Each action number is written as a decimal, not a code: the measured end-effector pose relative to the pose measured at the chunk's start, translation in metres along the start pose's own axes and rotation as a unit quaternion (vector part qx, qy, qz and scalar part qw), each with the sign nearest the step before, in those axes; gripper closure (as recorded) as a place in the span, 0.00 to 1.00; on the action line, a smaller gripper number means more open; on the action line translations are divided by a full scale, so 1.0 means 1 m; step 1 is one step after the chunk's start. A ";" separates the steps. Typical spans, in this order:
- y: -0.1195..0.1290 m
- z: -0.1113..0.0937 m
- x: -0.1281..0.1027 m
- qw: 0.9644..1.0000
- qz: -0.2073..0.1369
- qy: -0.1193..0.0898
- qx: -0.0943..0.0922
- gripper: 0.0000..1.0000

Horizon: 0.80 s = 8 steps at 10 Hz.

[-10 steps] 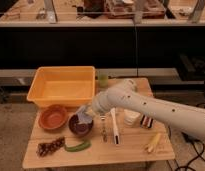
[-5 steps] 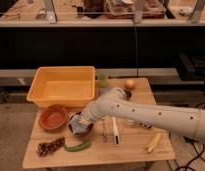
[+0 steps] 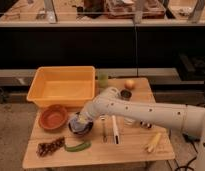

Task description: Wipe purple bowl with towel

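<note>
The purple bowl [image 3: 80,128] sits on the wooden table [image 3: 121,150], left of centre, next to an orange bowl [image 3: 53,117]. My white arm reaches in from the right and my gripper [image 3: 82,120] is down inside the purple bowl. A pale towel [image 3: 78,121] lies in the bowl under the gripper. The gripper hides most of the bowl's inside.
A large yellow bin [image 3: 63,86] stands at the back left. A green cup [image 3: 102,80], an orange fruit [image 3: 129,84] and a dark can [image 3: 125,94] stand behind my arm. Utensils [image 3: 109,129], a green pepper [image 3: 77,146], a dark snack [image 3: 50,147] and a banana [image 3: 153,142] lie in front.
My gripper has moved down from just above the purple bowl into it, with the arm stretching out after it.
</note>
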 end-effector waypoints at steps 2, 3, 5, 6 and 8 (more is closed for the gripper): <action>0.002 0.010 0.004 1.000 0.002 0.007 -0.009 1.00; 0.004 0.013 0.007 1.000 0.004 0.010 -0.014 1.00; 0.007 0.016 0.014 1.000 0.004 0.016 -0.021 1.00; 0.006 0.015 0.023 0.999 0.007 0.022 -0.022 1.00; -0.003 0.011 0.037 0.999 0.012 0.033 -0.018 1.00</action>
